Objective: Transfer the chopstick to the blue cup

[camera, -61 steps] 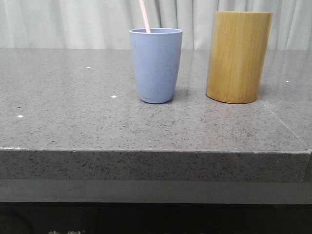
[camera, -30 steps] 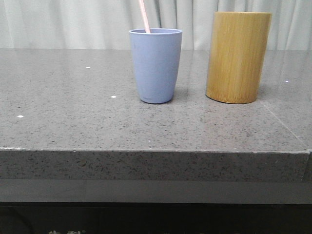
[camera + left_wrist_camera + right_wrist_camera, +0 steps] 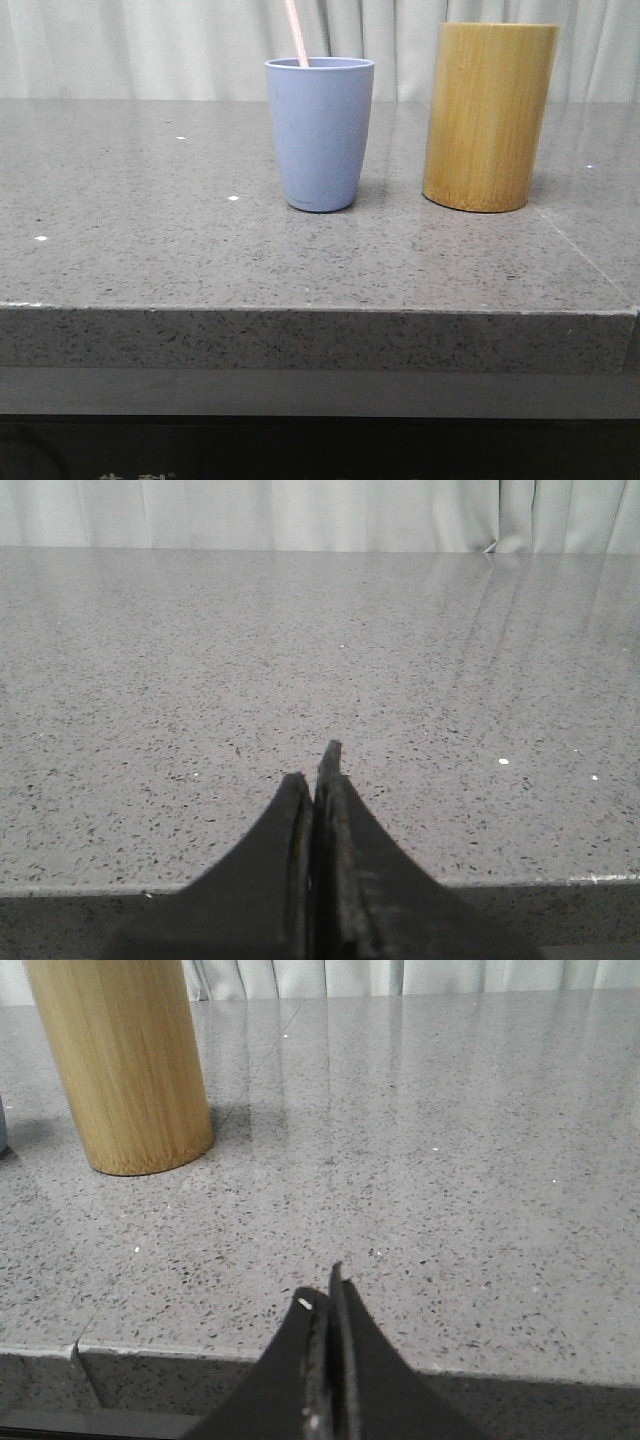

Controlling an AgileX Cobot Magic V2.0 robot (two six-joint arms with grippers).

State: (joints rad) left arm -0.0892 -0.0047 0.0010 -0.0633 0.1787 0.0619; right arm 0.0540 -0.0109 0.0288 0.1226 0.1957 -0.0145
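- The chopstick (image 3: 297, 33) stands inside the blue cup (image 3: 320, 134), leaning toward my left against the rim, its top running out of the front view. I judge the transfer itself done; this looks like the closing step.
- My left pincer (image 3: 318, 780) is pressed narrow, its two dark tips meeting with nothing between them, low over the near edge of the surface (image 3: 200, 680).
- My right pincer (image 3: 325, 1300) is likewise drawn together and empty, at the near edge, with the bamboo holder (image 3: 120, 1060) well apart from it.
- The next move, as I judge it, calls for little: keep both arms back from the cup so the leaning stick is not knocked, and rest.
- The cup is matte periwinkle plastic, smooth, without a handle, tapering to a narrower base.
- The chopstick is thin, straight and pale pink, far slimmer than the cup mouth, so it will tip freely.
- The bamboo holder just beside the cup is a taller, wider yellow-brown cylinder with vertical grain.
- The surface is grey speckled stone, polished enough to mirror the pleated pale curtain (image 3: 130, 45) behind.
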